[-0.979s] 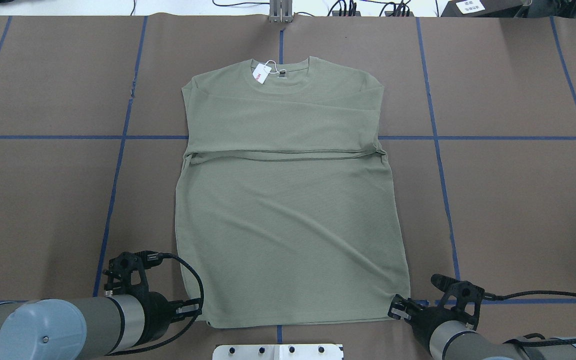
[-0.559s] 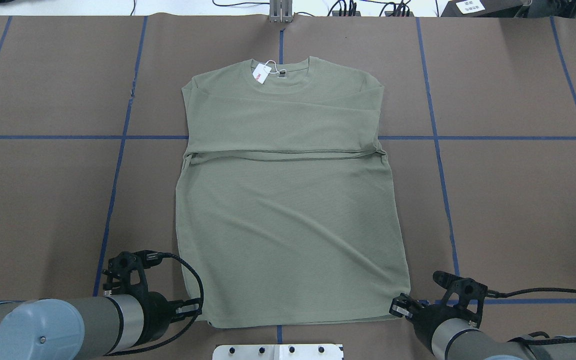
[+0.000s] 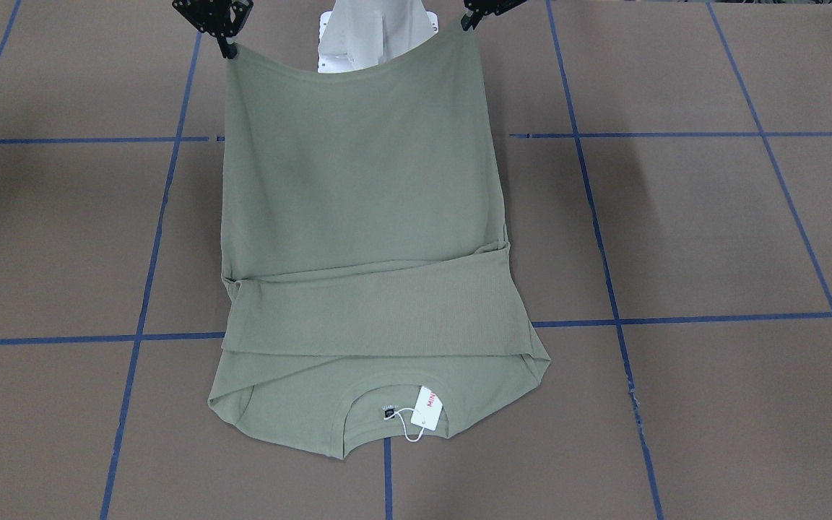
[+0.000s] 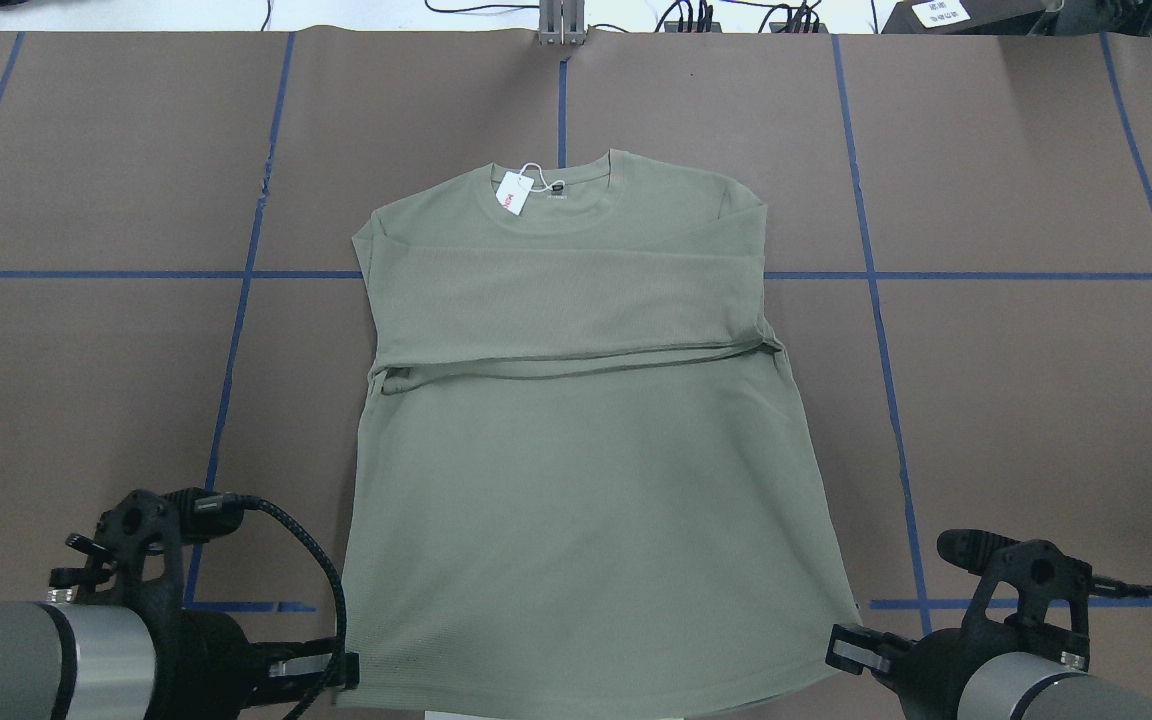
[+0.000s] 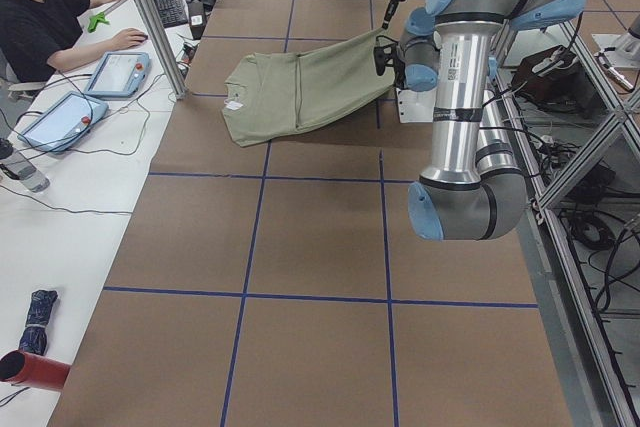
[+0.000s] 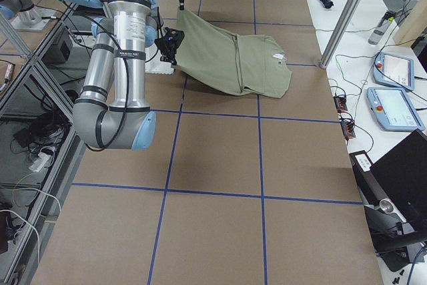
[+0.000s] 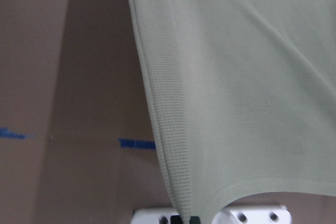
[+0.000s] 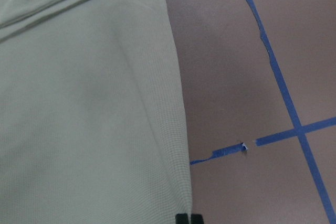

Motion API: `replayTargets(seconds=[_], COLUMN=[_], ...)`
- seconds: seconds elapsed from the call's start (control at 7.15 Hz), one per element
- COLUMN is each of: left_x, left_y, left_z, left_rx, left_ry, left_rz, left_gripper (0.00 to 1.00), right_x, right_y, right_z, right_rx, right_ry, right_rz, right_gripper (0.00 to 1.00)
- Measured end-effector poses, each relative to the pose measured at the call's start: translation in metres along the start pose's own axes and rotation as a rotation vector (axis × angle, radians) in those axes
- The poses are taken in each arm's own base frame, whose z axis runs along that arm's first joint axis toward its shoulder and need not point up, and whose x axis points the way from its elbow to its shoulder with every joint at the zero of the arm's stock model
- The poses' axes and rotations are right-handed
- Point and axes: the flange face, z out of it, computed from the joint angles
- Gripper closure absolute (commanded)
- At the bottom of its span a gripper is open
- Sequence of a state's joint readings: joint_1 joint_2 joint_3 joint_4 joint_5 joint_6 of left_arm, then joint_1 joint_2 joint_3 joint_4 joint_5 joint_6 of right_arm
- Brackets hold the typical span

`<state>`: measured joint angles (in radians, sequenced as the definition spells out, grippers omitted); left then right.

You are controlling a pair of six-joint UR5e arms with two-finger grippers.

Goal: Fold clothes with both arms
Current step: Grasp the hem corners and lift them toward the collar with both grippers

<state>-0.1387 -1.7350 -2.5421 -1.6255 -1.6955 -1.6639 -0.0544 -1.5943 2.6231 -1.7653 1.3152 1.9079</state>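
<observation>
The olive-green shirt [image 4: 586, 480] has its collar end on the table, and its sleeves are folded across the chest. A white hang tag [image 4: 513, 192] hangs at the collar. The hem end is raised off the table and sags between the two arms. My left gripper [image 4: 346, 670] is shut on the hem's left corner. In the left wrist view its fingertips [image 7: 186, 219] pinch the cloth [image 7: 252, 77]. My right gripper [image 4: 836, 650] is shut on the right corner, also seen pinching the shirt [image 8: 79, 103] in the right wrist view. In the front-facing view the hem [image 3: 347, 72] hangs between both grippers.
Blue tape lines [image 4: 236, 330] grid the brown table. The white pedestal base [image 3: 376, 32] sits under the lifted hem. A person [image 5: 40, 27] sits at a side desk with tablets [image 5: 115, 72].
Both grippers have risen and pulled back toward the robot's base with the hem corners. The hem has lifted off the table and the whole shirt has slid toward the robot.
</observation>
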Motion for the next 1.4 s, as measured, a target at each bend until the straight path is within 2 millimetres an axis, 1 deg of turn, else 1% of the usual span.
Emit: replayTargets(seconds=[0.14,0.28,0.42,0.56,0.7,0.84,0.98,1.12,1.26,1.4], left_x=[0.012,0.021,0.025,0.024,0.021,0.018,0.016,0.015,0.016,0.013], left_y=[-0.006,-0.021,-0.046,-0.081,-0.120,-0.164,-0.210,-0.253,-0.292,-0.325], left_z=[-0.009,0.006,0.027,0.045,0.059,0.062,0.055,0.044,0.038,0.043], left_rx=[-0.003,0.017,0.059,0.112,0.171,0.234,0.302,0.359,0.395,0.412], left_ry=[-0.006,-0.031,-0.067,-0.093,-0.108,-0.122,-0.143,-0.166,-0.189,-0.213], left_rz=[0.014,0.051,0.096,0.136,0.165,0.192,0.214,0.226,0.226,0.228], left_gripper=[1.00,1.00,1.00,1.00,1.00,1.00,1.00,1.00,1.00,1.00], right_x=[-0.008,-0.021,-0.043,-0.070,-0.095,-0.115,-0.129,-0.140,-0.144,-0.146], right_y=[-0.008,-0.017,-0.031,-0.056,-0.088,-0.125,-0.166,-0.210,-0.253,-0.291], right_z=[-0.012,-0.013,-0.001,0.020,0.039,0.048,0.054,0.063,0.081,0.105], right_rx=[-0.007,0.001,0.032,0.069,0.093,0.115,0.134,0.151,0.168,0.185], right_ry=[0.003,0.001,-0.001,0.016,0.037,0.053,0.066,0.073,0.072,0.072], right_rz=[0.012,0.010,-0.012,-0.035,-0.050,-0.056,-0.059,-0.054,-0.047,-0.045], right_gripper=[1.00,1.00,1.00,1.00,1.00,1.00,1.00,1.00,1.00,1.00])
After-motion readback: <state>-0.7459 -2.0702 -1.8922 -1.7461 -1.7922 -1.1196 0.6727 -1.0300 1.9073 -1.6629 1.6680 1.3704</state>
